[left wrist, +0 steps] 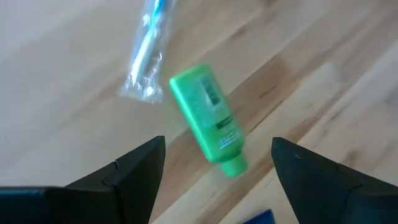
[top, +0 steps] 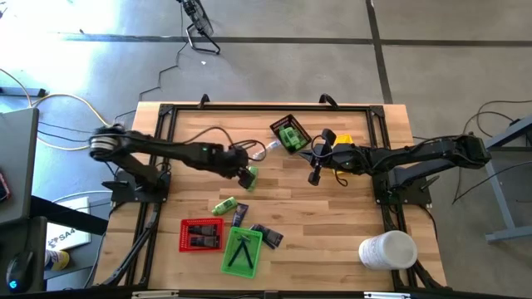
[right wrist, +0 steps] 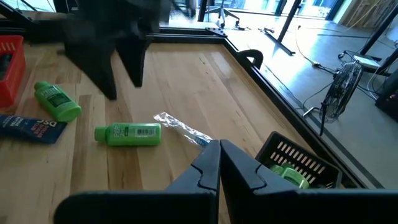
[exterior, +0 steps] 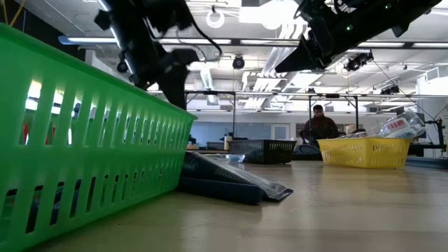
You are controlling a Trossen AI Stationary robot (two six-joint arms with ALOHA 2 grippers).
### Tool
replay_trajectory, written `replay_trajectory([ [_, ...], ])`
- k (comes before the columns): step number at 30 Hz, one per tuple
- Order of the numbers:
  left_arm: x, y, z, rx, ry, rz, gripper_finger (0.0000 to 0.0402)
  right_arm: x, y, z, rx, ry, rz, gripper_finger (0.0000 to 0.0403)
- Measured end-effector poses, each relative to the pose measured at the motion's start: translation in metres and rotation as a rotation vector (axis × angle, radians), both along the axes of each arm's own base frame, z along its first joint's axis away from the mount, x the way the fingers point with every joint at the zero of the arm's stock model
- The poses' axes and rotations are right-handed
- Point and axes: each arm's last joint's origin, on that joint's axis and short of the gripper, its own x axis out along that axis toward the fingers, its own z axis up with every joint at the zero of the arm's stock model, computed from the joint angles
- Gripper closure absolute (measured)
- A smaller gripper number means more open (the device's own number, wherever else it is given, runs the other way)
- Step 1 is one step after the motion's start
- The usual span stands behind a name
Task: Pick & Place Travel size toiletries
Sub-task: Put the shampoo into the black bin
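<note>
A green bottle [left wrist: 208, 118] lies flat on the wood mid-table, label up, with a clear-wrapped stick [left wrist: 146, 53] just beside its base. A 2nd green bottle [top: 224, 206] lies nearer the front, beside dark packets [top: 240, 214]. More dark packets [top: 266, 235] lie flat farther right, near the front.

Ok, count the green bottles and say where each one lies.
4. One green bottle lies under the left gripper, fingers open. A second lies near the red tray. Two more sit in the black tray, where more may be hidden.
</note>
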Motion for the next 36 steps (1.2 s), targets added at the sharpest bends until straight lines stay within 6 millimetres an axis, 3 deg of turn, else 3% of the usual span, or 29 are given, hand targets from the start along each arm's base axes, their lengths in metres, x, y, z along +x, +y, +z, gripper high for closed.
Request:
replay_trajectory([
  [5, 0.023, 0.0, -0.021, -0.06, 0.074, 0.034, 0.0114, 0.0, 0.0, 0.0, -0.019, 0.008, 0.007, 0.04],
  [13, 0.05, 0.001, -0.027, -0.066, 0.091, 0.041, 0.0114, -0.001, 0.0, -0.001, -0.023, 0.025, 0.007, 0.04],
  [36, 0.052, 0.002, -0.062, -0.056, 0.289, 0.081, 0.0114, -0.001, 0.0, -0.001, -0.021, 0.021, 0.004, 0.04],
])
